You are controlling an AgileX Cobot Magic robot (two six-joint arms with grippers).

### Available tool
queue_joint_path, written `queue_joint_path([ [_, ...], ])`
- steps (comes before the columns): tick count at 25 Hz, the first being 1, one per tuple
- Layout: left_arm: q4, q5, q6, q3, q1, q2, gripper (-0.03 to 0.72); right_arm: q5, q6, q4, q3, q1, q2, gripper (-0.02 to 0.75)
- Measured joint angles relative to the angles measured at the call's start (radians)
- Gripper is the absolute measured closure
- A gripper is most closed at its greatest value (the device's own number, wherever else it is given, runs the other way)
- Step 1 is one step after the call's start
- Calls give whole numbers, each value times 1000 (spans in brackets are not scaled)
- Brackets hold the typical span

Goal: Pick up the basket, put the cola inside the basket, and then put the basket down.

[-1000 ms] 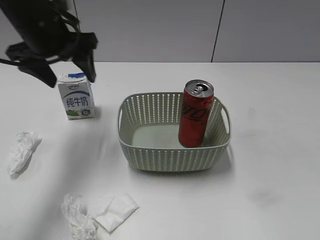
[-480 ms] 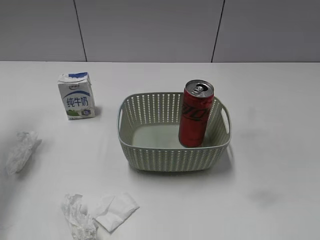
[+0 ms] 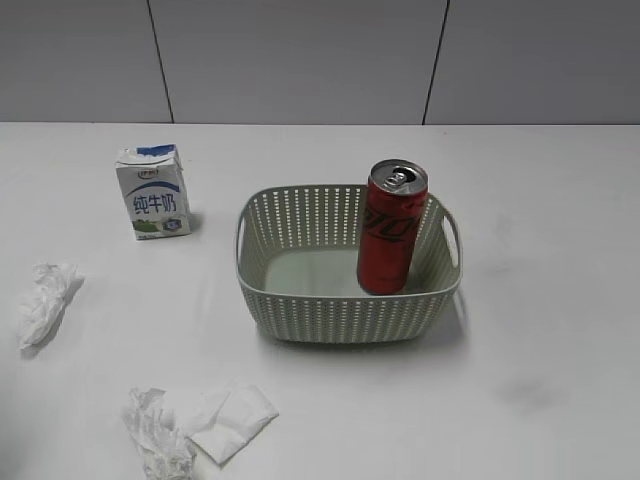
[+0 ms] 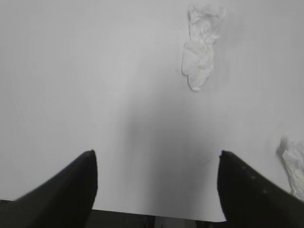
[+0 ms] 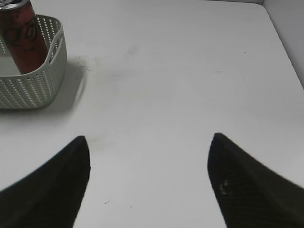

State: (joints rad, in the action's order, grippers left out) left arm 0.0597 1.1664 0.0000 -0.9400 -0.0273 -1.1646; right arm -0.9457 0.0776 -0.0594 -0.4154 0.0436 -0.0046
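Note:
The pale sage-green basket (image 3: 300,310) rests on the white table in the middle of the exterior view. The red cola can (image 3: 392,232) stands upright inside it, at its right end. In the right wrist view the basket (image 5: 33,85) and the cola (image 5: 23,40) show at the top left. My right gripper (image 5: 148,145) is open and empty over bare table, well to the right of the basket. My left gripper (image 4: 156,156) is open and empty over bare table near the front edge. Neither gripper shows in the exterior view.
A white and blue milk carton (image 3: 152,192) stands left of the basket. Crumpled tissues lie at the left (image 3: 42,303) and front left (image 3: 195,425); one (image 4: 202,47) shows ahead of my left gripper. The table's right edge (image 5: 285,42) is near the right gripper.
The left arm, over the milk carton one second ago, has left the exterior view. The basket, cola and carton have not moved.

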Motion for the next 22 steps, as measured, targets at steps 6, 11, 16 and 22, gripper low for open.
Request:
queue_joint_path([
  [6, 1, -58, 0, 219, 0, 302, 98, 0, -1, 0, 0, 0, 0, 153],
  [11, 2, -63, 0, 366, 0, 523, 99, 0, -1, 0, 0, 0, 0, 153],
  [16, 11, -67, 0, 441, 0, 712, 99, 0, -1, -1, 1, 0, 0, 153],
  [22, 13, -75, 0, 441, 0, 896, 101, 0, -1, -1, 1, 0, 0, 153],
])
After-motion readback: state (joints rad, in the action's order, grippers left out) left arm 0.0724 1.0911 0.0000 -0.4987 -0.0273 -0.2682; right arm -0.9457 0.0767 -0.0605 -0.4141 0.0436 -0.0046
